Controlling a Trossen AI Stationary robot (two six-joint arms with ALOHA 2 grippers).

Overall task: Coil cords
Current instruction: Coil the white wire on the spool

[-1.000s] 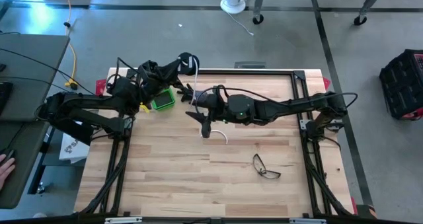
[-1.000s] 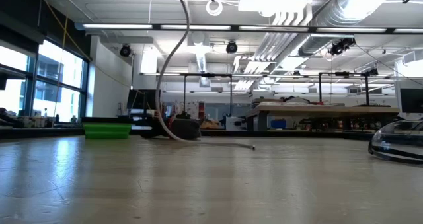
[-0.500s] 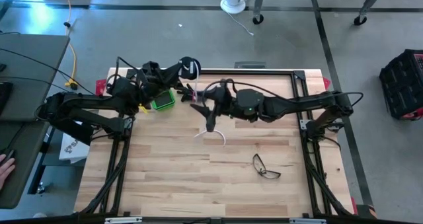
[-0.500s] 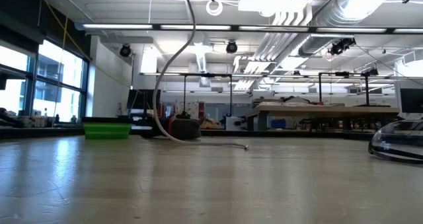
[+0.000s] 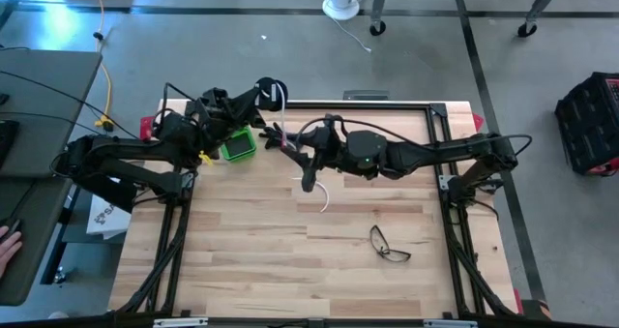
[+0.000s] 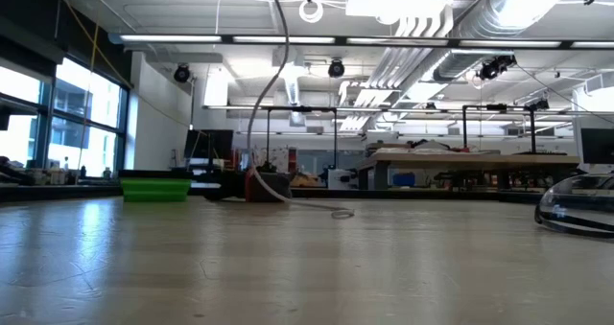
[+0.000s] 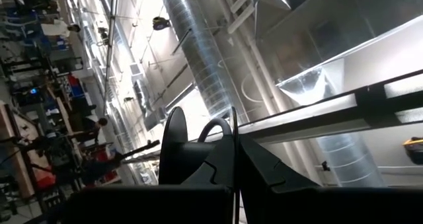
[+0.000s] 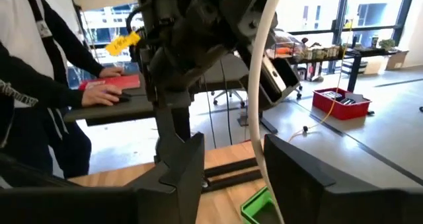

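The small black reel (image 5: 274, 94) is up in the air by the table's far edge, and my left gripper (image 5: 259, 100) is shut on it. The white cord (image 5: 289, 125) comes off the reel and drops between the open fingers of my right gripper (image 5: 290, 152), which points level toward the left arm. In the right wrist view the cord (image 8: 255, 85) runs close along one finger (image 8: 291, 174). Below, the cord (image 6: 280, 85) hangs in a curve, and its free end (image 6: 341, 213) lies on the table. My left gripper has the reel (image 7: 180, 145) between its two fingers, which point up at a slant. One flange (image 7: 232, 128) stands edge-on right at the fingertips. The reel is lifted clear of the table. My right gripper: whether the cord touches its finger cannot be told.
A small green bin (image 5: 238, 146) stands under the left arm at the far left. A pair of glasses (image 5: 390, 244) lies at the near right. A person (image 8: 39, 85) stands beyond the table, one hand on a red thing. Bare wood lies along the table's near side.
My right gripper has gone up a little and toward the table's far edge. The hanging cord has been drawn in with it: its curve has narrowed, and its free end has slid along the table toward the grippers.
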